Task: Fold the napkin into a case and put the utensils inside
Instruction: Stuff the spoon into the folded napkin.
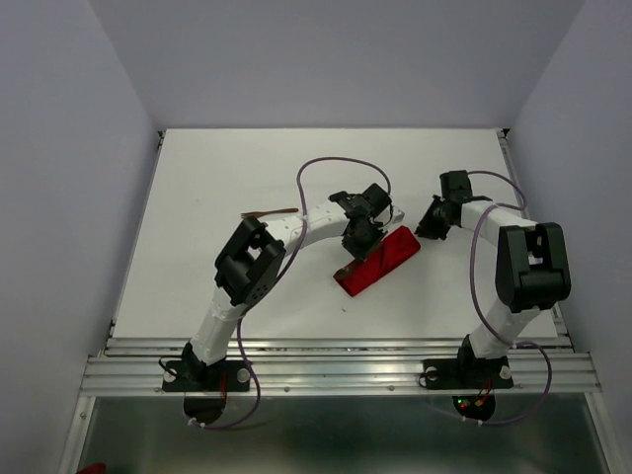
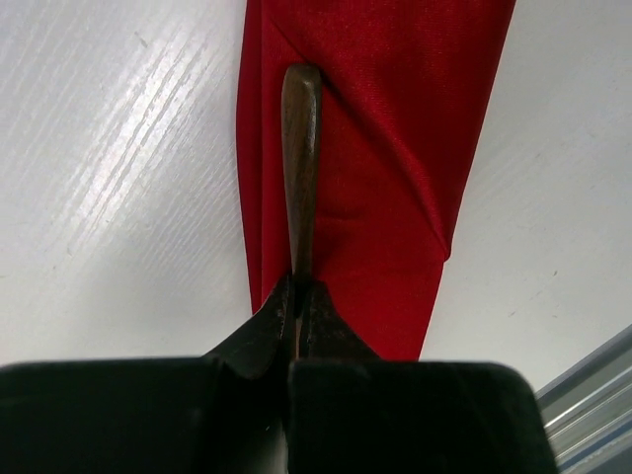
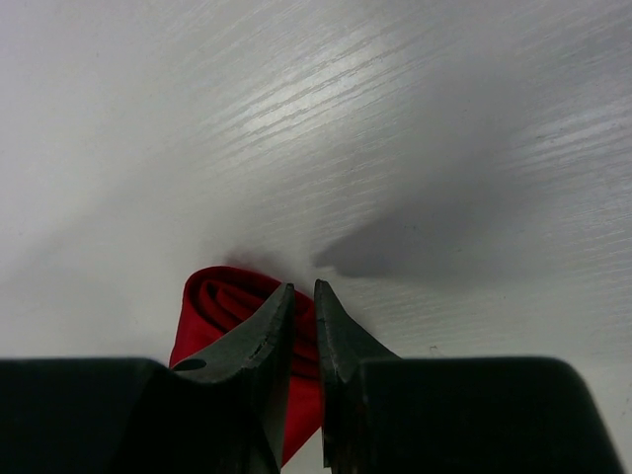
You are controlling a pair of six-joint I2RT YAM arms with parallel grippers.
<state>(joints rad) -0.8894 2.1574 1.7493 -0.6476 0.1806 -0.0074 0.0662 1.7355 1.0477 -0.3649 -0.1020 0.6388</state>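
Observation:
The red case lies as a long narrow folded strip, slanting across the middle of the table. My left gripper hovers over its near end. In the left wrist view the left gripper is shut on a dark brown wooden utensil, whose far end lies at a diagonal fold of the case. My right gripper is at the case's far end. In the right wrist view the right gripper has its jaws nearly together, pinching the layered end of the cloth.
A second thin brown utensil lies on the white table behind the left arm's elbow. A metal rail runs along the near edge. Grey walls enclose the table on three sides.

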